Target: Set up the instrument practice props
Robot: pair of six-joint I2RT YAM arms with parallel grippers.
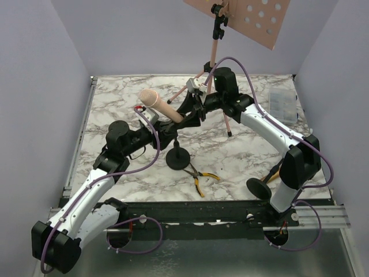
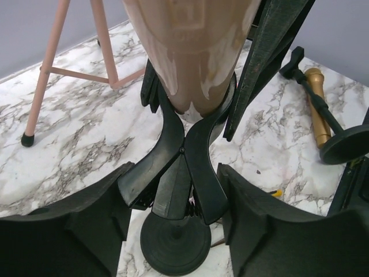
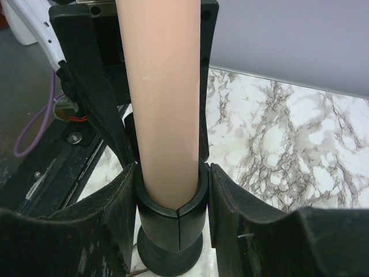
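Note:
A pink microphone (image 1: 155, 103) leans up and left out of the clip of a black round-based holder (image 1: 177, 157) at the table's middle. My left gripper (image 1: 166, 129) is closing on the clip's rear handles (image 2: 173, 173). My right gripper (image 1: 195, 112) is shut round the clip's ring (image 3: 170, 213), which holds the microphone's handle (image 3: 164, 86). The pink tripod rack (image 1: 214, 55) stands at the back with its perforated desk (image 1: 253, 17) on top. The second holder (image 1: 258, 187) lies at the front right beside the gold microphone (image 2: 316, 104). No sheet-music pages show.
Yellow-handled pliers (image 1: 202, 176) lie just in front of the holder's base. A clear compartment box (image 1: 282, 104) sits at the far right edge. A tripod leg (image 2: 40, 86) stands left of the clip. Grey walls close in three sides.

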